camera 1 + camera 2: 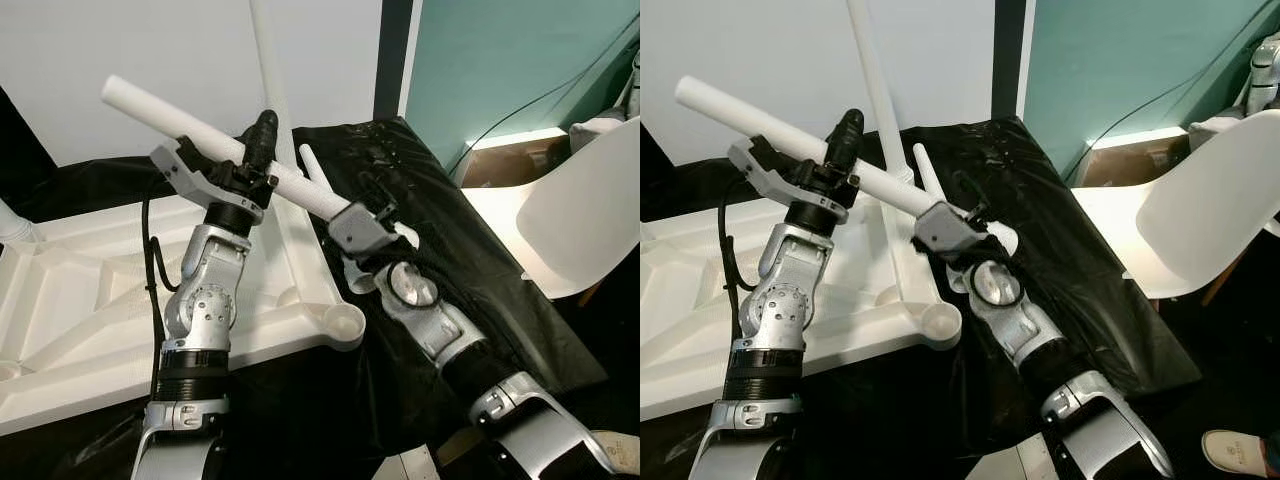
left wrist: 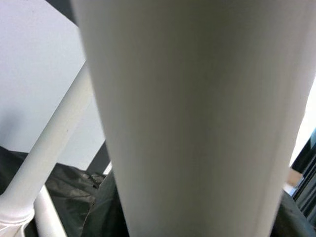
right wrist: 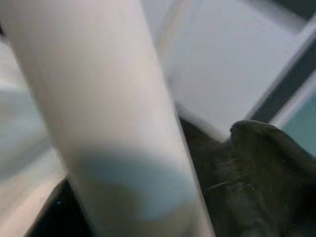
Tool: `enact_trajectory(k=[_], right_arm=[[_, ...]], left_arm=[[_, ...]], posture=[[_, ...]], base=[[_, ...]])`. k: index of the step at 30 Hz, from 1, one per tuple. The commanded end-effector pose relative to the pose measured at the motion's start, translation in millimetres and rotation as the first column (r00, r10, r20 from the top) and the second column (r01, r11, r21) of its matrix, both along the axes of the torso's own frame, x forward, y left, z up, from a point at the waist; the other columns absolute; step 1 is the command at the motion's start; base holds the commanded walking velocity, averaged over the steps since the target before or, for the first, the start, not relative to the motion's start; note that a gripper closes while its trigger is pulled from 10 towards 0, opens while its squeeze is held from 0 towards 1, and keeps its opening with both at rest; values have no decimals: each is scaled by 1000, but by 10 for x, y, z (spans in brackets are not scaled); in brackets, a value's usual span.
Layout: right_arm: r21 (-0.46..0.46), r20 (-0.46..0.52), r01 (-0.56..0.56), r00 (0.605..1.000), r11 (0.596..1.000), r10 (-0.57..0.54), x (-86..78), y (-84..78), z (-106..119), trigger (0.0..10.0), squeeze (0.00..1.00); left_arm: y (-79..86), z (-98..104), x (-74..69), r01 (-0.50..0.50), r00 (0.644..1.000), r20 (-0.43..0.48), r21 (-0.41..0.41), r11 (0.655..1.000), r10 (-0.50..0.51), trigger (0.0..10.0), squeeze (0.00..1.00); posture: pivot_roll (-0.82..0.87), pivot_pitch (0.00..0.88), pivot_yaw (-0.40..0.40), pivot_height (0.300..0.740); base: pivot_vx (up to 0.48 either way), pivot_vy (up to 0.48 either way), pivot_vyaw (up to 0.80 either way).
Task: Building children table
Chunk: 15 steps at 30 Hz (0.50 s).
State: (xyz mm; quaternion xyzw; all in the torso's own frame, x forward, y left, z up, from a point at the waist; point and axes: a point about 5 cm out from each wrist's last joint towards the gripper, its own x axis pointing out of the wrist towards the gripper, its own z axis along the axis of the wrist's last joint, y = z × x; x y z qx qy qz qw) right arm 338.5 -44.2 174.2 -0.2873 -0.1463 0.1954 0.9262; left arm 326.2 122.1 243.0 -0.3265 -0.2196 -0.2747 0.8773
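Note:
An upturned white table top (image 1: 90, 300) lies on black cloth, with two white legs (image 1: 268, 70) standing upright in the far sockets. I hold a third white table leg (image 1: 180, 122) slanted in the air above the top. My left gripper (image 1: 255, 155) is shut around its middle. My right gripper (image 1: 365, 215) is shut on its lower end, over the table's right edge. The held leg (image 2: 197, 118) looms close in the left wrist view, and likewise (image 3: 98, 108) in the right wrist view. The near corner socket (image 1: 345, 325) stands empty below my right wrist. Another loose leg (image 1: 312, 165) lies on the cloth behind.
The black cloth (image 1: 460, 260) covers a raised surface under and to the right of the table. A white chair (image 1: 580, 220) stands at the right, with a cardboard box (image 1: 510, 160) behind it. A slipper (image 1: 1235, 450) lies at the lower right. A white wall is close behind.

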Motion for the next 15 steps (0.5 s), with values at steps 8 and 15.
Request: enact_trajectory(k=[8, 15], right_arm=[[-55, -262, -299, 925, 953, 275, -75, -9, 143, 10000, 0], [-111, -454, -415, 829, 903, 325, -31, -241, 98, 0, 0]], left_arm=[[-80, 70, -72, 113, 984, 126, 93, 989, -124, 0, 0], [-109, 119, -86, 118, 980, 148, 100, 988, -132, 0, 0]], posture=[[-70, 0, 58, 740], [-64, 0, 50, 740]], base=[[0, 0, 0], [0, 0, 0]])
